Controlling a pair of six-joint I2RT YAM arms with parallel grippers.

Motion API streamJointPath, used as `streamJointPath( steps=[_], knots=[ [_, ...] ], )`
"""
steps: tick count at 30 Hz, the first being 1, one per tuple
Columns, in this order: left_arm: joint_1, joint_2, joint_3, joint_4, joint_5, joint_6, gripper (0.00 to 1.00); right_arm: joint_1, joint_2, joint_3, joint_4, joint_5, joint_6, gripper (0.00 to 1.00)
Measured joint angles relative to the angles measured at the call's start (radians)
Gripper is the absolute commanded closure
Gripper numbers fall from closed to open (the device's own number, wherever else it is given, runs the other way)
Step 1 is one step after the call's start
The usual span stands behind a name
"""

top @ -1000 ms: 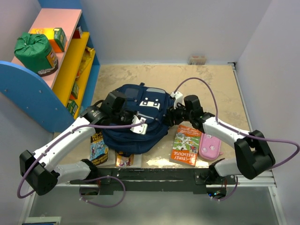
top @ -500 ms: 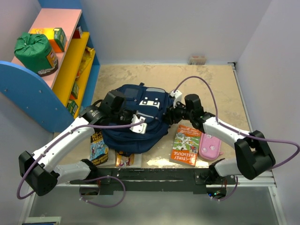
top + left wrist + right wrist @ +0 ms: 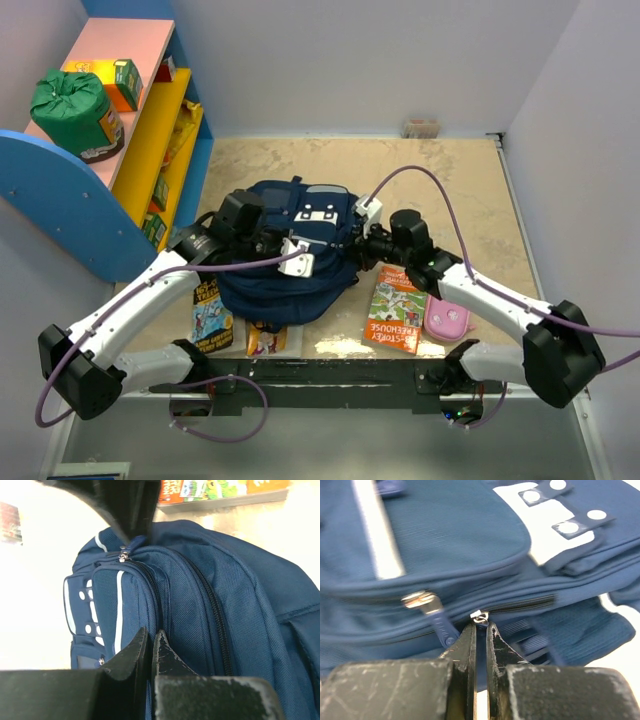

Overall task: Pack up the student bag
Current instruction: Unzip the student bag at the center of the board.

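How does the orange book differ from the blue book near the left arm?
Orange book lies right of the student bag, cover fully visible; blue book lies left of it, its far end hidden under the left arm. Orange book neighbours a pink case; blue book neighbours a smaller book. Both lie flat on the table, outside the bag.

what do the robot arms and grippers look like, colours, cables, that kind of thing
The left arm and right arm both have smooth white links between chunky black joint housings. A thin purple cable loops loosely along each. The left gripper and right gripper have black wedge-shaped fingers that taper to points, and their blocky bases are scuffed with pale scratches.
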Motion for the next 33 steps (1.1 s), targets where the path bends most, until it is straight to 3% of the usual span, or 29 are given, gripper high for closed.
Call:
streamJointPath(
  steps=[13,19,23,29,33],
  knots=[
    [-0.001,0.000,-0.081,0.202,-0.077,-0.201,1.00,0.119,-0.198,-0.085,-0.006,0.066,0.083,1.00],
    [-0.045,0.054,-0.075,0.243,-0.150,-0.298,1.00,0.220,-0.211,-0.093,-0.004,0.136,0.125,1.00],
    [-0.082,0.201,0.041,0.183,-0.224,-0.384,1.00,0.276,-0.190,-0.092,-0.025,0.203,0.135,1.00],
    [-0.070,0.383,0.233,0.116,-0.222,-0.485,1.00,0.285,-0.217,-0.090,-0.032,0.431,0.312,1.00],
    [-0.059,0.476,0.307,0.151,-0.255,-0.646,1.00,0.397,-0.266,-0.090,-0.006,0.445,0.268,1.00]
  ],
)
